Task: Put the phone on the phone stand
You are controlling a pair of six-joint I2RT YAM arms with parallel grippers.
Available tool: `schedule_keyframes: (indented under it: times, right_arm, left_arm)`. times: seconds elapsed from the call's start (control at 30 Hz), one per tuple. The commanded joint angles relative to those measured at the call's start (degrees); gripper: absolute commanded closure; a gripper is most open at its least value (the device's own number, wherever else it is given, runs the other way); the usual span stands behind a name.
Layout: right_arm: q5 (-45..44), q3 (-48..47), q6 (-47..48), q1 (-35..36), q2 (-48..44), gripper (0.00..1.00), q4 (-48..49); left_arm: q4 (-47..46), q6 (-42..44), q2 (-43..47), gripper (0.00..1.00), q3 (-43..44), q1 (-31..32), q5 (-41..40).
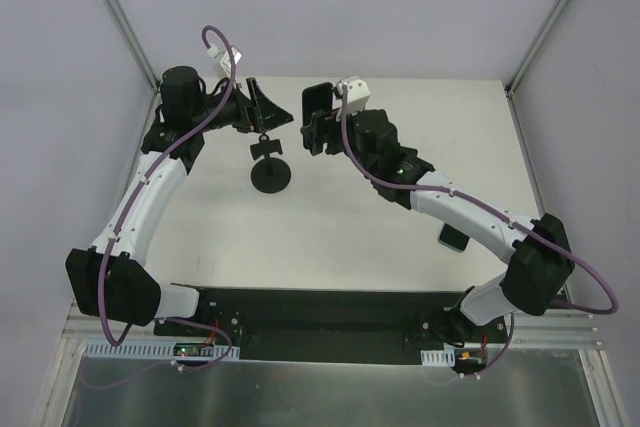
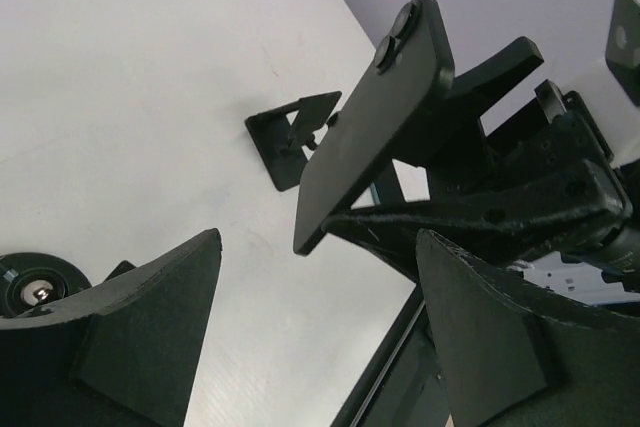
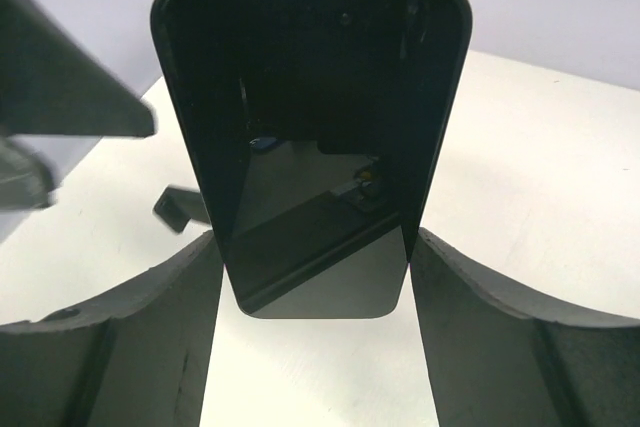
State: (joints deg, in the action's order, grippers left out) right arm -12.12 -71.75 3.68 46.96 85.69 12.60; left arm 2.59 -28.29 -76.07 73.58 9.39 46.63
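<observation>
While the right gripper [image 1: 318,127] pinches the black phone [image 3: 310,147] between its two fingers up in the air, the phone stand [image 1: 270,175] sits on the white table [image 1: 350,237] close by. The left gripper [image 1: 262,112] hangs near the stand's top, fingers spread wide.

The left pincer [image 1: 268,105], jaws spread, hung just behind the stand [image 1: 270,177], crowding its clamp from the far side. The right pincer [image 1: 320,125], clamping the phone [image 1: 318,100], stood near on the right, with a clear gap between the two. Bare counter [image 1: 330,237] lay free before the stand. Walls [image 1: 60,97] closed both sides.
</observation>
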Motion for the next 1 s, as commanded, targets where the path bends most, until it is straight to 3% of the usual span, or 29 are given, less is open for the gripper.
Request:
schedule_keyframes:
  times: [0.0, 0.37, 0.6, 0.87, 0.93, 0.97]
  right_arm:
    - [3.51, 0.55, 2.38, 2.69, -3.16, 0.99, 6.03]
    - [-1.85, 0.12, 5.46, 9.11, -2.9, 0.99, 4.01]
    - [-5.8, -0.59, 7.65, 11.92, -2.64, 0.99, 4.27]
    - [-7.74, -0.94, 9.06, 12.19, -2.37, 0.99, 3.14]
    - [-7.83, -1.2, 9.06, 12.19, -2.37, 0.99, 2.87]
    - [-7.57, -1.29, 9.06, 12.19, -2.46, 0.99, 2.43]
  left_arm:
    - [-1.27, 3.33, 2.68, 0.23, -1.16, 0.1, 2.41]
    - [-1.71, 5.0, 5.93, 0.47, -3.35, 4.06, 2.77]
    - [-1.19, 5.88, 5.23, 0.68, -3.36, 6.26, 2.59]
    - [-0.57, 7.02, 4.62, 0.73, -3.09, 6.26, 3.64]
    - [-0.57, 7.2, 4.18, 0.79, -2.92, 6.34, 4.25]
    - [-0.57, 7.2, 4.09, 0.97, -2.83, 6.34, 4.26]
